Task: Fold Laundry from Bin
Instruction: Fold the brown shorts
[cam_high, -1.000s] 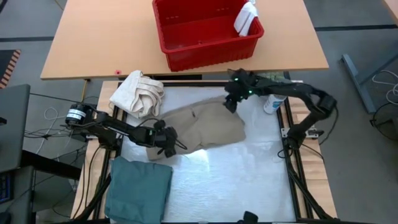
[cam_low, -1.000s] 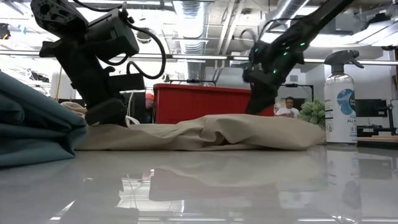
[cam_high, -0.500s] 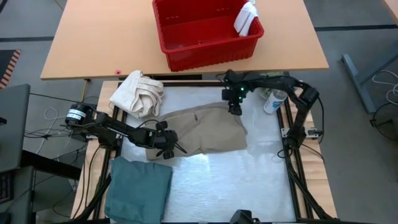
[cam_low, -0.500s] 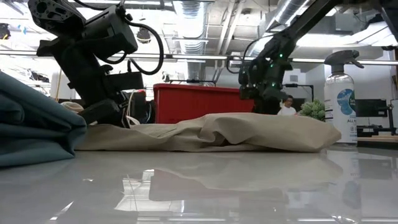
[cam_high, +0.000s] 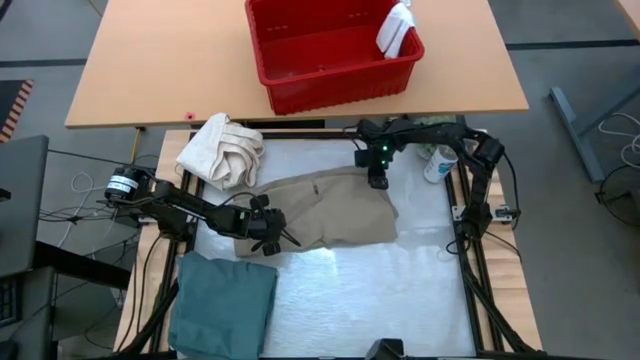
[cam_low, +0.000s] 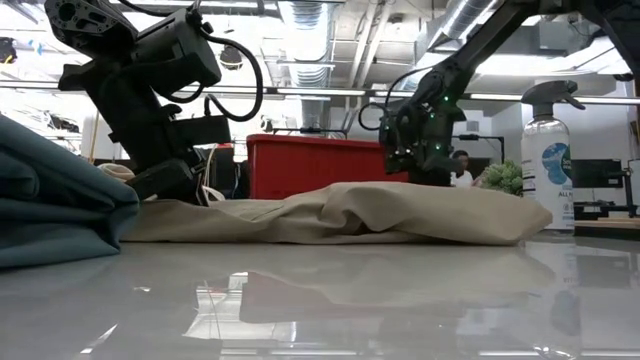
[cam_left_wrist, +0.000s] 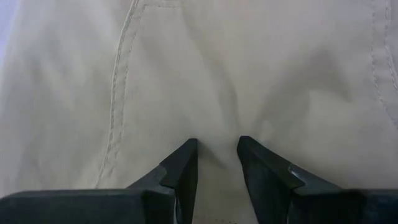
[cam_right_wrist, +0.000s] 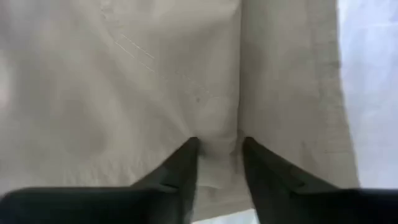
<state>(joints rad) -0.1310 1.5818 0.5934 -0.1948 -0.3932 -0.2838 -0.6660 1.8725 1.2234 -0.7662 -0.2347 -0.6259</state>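
Note:
Tan khaki trousers (cam_high: 325, 208) lie folded on the white table top, also seen as a low heap (cam_low: 340, 215) in the low view. My left gripper (cam_high: 270, 230) is part open on their left near part, shown in the left wrist view (cam_left_wrist: 216, 155). My right gripper (cam_high: 377, 180) is down on their far right edge, closing on cloth (cam_right_wrist: 216, 152). A folded teal-green garment (cam_high: 225, 305) lies at the near left. The red bin (cam_high: 330, 50) stands on the wooden table beyond, a small white cloth (cam_high: 396, 30) hanging over its right rim. My left gripper rests part open on the trousers' cloth (cam_left_wrist: 217, 134), slanting down from the table's left. The trousers lie flat on the table around it. My right gripper is closing on a ridge of trouser cloth (cam_right_wrist: 217, 127) near the far right edge (cam_high: 380, 190), pointing steeply down from above. The cloth there stays on the table.
A cream bundled canvas cloth (cam_high: 222, 150) lies at the far left of the white top. A spray bottle (cam_high: 438, 165) stands at the far right, close to my right arm. Bare white surface (cam_high: 390, 290) stretches near and right of the trousers.
My right gripper has come down onto the trousers' far right edge, tipping to point more steeply down and rolling about its own line, with the arm folding in. The trousers have stayed on the table.

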